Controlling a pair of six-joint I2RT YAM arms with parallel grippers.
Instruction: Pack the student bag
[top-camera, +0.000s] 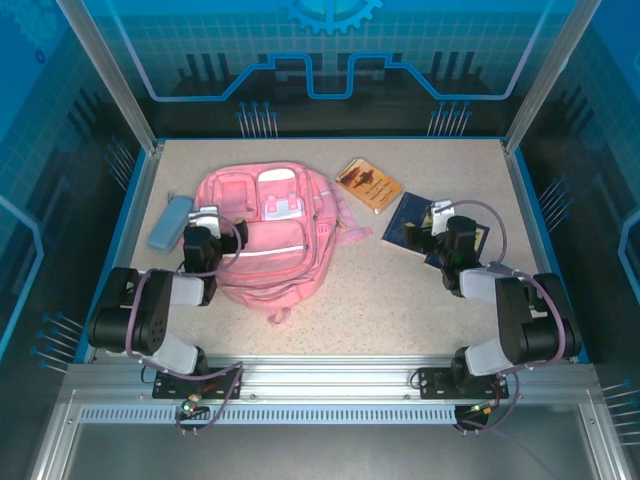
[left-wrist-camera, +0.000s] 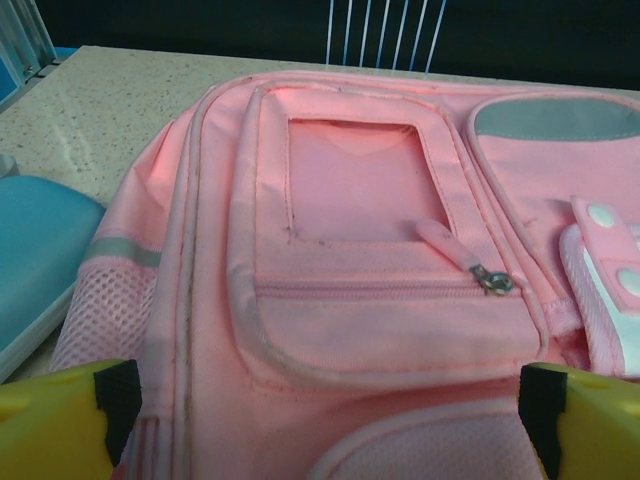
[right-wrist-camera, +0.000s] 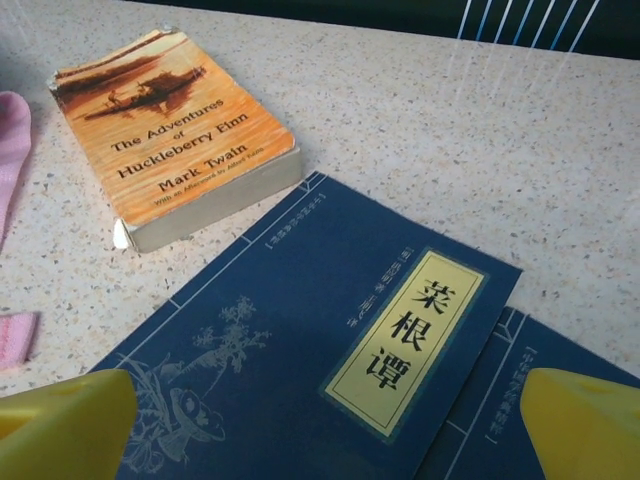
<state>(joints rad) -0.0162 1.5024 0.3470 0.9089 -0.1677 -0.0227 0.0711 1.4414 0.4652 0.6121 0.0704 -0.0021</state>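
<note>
Soft, floppy and probably light, the student bag (top-camera: 262, 235) lies flat, pockets up, with the pencil case (top-camera: 169, 222) just left of it, and is best pinched at its zipper pull (left-wrist-camera: 490, 280) or pocket rim; the left gripper (top-camera: 207, 218) over it and the right gripper (top-camera: 441, 216) right of it both gape empty.

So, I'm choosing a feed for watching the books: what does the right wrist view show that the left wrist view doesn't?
Right wrist view: a Huckleberry Finn paperback beside a dark blue book that overlaps another. Left wrist view: a front pocket of the student bag with its zipper pull, and a light-blue pencil case at the bag's side. Both: the speckled table, some pink bag fabric, and yellow jaws standing open at the bottom corners.
</note>
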